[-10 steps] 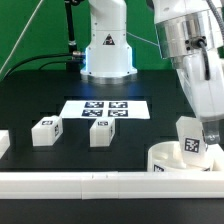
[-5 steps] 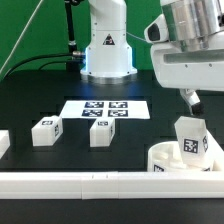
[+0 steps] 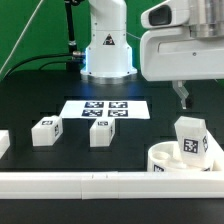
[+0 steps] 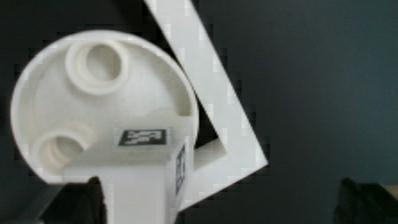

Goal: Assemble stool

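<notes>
The round white seat disc (image 3: 166, 157) lies at the exterior view's lower right, against the long rail. One tagged leg (image 3: 191, 139) stands upright on it. Two more tagged legs (image 3: 46, 131) (image 3: 102, 132) lie loose on the black table at the exterior view's left and middle. My gripper (image 3: 184, 97) hangs above and behind the standing leg, apart from it. In the wrist view the seat disc (image 4: 98, 100) shows two empty holes, and the standing leg (image 4: 151, 190) is close to one dark finger (image 4: 71, 203). The gripper (image 4: 217, 208) is open and holds nothing.
The marker board (image 3: 105, 110) lies flat in front of the robot base (image 3: 107, 55). A long white rail (image 3: 90, 181) runs along the table's front edge and also shows in the wrist view (image 4: 199, 70). Another white part (image 3: 3, 143) sits at the exterior view's left edge.
My gripper has lifted off the leg on the seat disc and moved up and back. The leg stays standing on the disc. The loose legs have not moved.
</notes>
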`<state>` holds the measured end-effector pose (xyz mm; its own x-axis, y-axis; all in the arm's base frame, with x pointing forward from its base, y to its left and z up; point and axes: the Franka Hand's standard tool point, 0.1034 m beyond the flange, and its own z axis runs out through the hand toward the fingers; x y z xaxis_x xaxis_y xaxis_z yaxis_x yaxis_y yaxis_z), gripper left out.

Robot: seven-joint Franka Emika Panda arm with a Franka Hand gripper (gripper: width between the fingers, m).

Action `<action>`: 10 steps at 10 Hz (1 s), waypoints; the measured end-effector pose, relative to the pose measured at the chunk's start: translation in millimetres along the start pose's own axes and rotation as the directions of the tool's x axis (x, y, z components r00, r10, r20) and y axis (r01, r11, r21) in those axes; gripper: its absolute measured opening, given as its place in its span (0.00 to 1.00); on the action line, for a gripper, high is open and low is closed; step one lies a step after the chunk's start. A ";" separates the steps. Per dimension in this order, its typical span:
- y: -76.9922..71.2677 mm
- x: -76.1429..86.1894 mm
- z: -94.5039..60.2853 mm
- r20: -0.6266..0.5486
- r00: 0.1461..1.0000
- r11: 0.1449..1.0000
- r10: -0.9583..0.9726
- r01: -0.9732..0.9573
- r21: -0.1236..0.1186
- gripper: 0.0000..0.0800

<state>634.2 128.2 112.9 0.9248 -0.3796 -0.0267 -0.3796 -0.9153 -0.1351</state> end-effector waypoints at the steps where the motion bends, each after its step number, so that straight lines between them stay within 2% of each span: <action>1: 0.5 -3.2 3.4 0.000 0.984 0.983 -0.180 0.180 -0.028 0.81; 5: 5.9 -0.2 6.0 0.003 0.867 0.867 -0.498 0.498 -0.037 0.81; 6: 9.1 1.8 7.2 0.019 0.736 0.733 -0.677 0.677 -0.068 0.81; 8: 12.6 4.1 9.3 0.059 0.488 0.482 -0.871 0.871 -0.093 0.81; 9: 14.0 4.3 11.8 0.071 0.402 0.395 -0.913 0.914 -0.094 0.81; 10: 14.5 5.0 11.2 0.071 0.396 0.389 -0.916 0.917 -0.094 0.81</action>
<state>633.6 114.6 99.8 0.7154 0.6974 0.0426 0.6975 -0.7164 0.0159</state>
